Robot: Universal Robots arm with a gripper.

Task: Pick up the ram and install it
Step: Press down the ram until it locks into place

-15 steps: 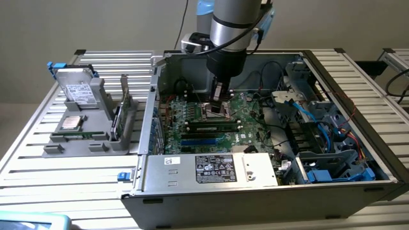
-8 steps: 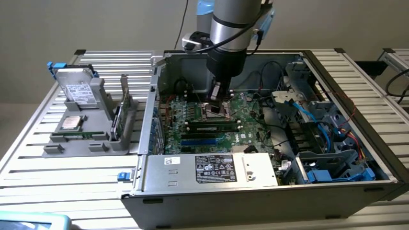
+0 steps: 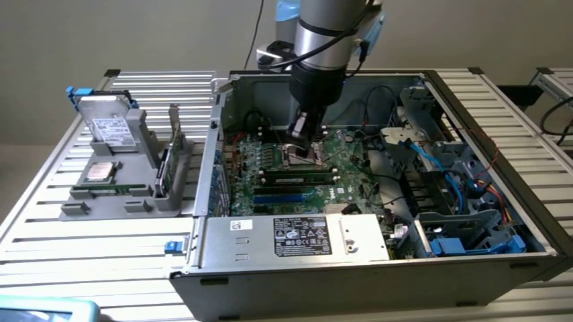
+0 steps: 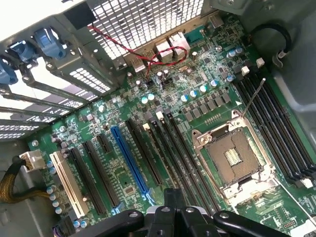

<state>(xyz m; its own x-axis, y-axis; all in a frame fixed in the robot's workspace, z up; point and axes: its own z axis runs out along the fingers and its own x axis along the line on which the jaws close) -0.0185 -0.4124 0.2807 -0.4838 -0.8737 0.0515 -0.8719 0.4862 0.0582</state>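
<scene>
A long, thin green stick that looks like the ram [image 3: 111, 190] lies flat along the front of the grey holder [image 3: 80, 204], on the table at the exterior view's left. My gripper [image 3: 307, 143] is well away from it. It hangs inside the open computer case [image 3: 358, 268], just above the motherboard [image 3: 349, 151] and close to the processor socket [image 4: 236, 159]. In the wrist view the gripper [image 4: 170, 201] shows as dark links over the long black memory slots [image 4: 173, 148] beside that socket. One of these slots already holds a ram stick.
The holder also carries a hard drive [image 3: 112, 127], a square silver chip [image 3: 98, 172] and an upright green card [image 3: 172, 151]. Inside the case are a power supply [image 3: 296, 236], blue drive bays [image 3: 465, 235], loose cables [image 3: 421, 147], a blue expansion slot [image 4: 129, 160] and the perforated rear wall [image 4: 143, 19].
</scene>
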